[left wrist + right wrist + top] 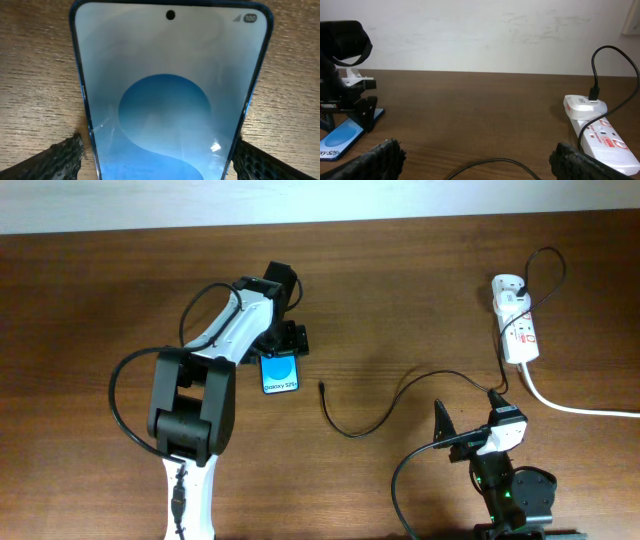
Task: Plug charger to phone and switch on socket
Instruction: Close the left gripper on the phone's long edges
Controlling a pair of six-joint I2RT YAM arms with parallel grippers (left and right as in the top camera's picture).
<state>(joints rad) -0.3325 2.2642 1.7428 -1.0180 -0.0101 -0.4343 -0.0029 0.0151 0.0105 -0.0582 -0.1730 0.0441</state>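
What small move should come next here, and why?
Probably the left gripper, open and empty, should close on the phone, which lies loose on the table. The left gripper has a finger at each side of the phone, but the phone is not yet gripped.

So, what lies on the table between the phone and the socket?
The charger: its thin black cable curves across the tabletop, free plug ending short of the phone, the other end at the socket. The overhead view shows it best.
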